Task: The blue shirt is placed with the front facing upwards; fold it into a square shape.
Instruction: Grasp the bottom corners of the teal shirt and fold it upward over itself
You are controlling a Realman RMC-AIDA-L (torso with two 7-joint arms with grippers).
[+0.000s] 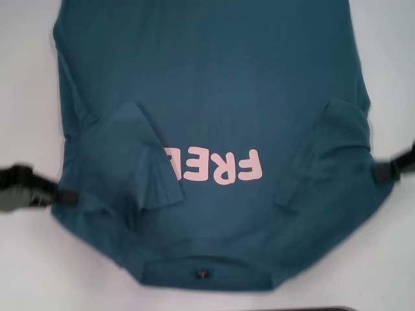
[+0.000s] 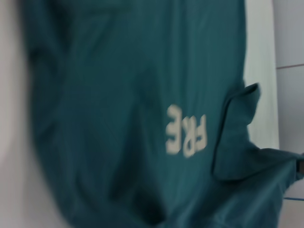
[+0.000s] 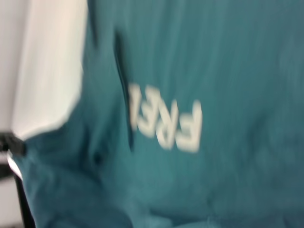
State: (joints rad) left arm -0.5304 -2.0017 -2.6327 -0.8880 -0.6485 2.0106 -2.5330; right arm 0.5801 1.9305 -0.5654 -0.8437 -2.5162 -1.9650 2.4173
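The blue shirt [image 1: 214,84] lies front up on the white table, its collar and dark neck label [image 1: 201,275] nearest me. Pale pink lettering [image 1: 217,166] crosses the chest. Both sleeves are folded inward: the left one [image 1: 133,159] covers the end of the lettering, and the right one [image 1: 324,152] lies along the other side. My left gripper [image 1: 67,195] is at the shirt's left edge at shoulder height, and my right gripper [image 1: 382,172] is at the right edge. Both wrist views show the shirt [image 2: 123,118] [image 3: 213,71] and its lettering from the sides.
White table [image 1: 389,259] shows on both sides of the shirt and in front of the collar. A dark strip [image 1: 324,308] runs along the table's near edge. The shirt's lower part runs out of view at the far side.
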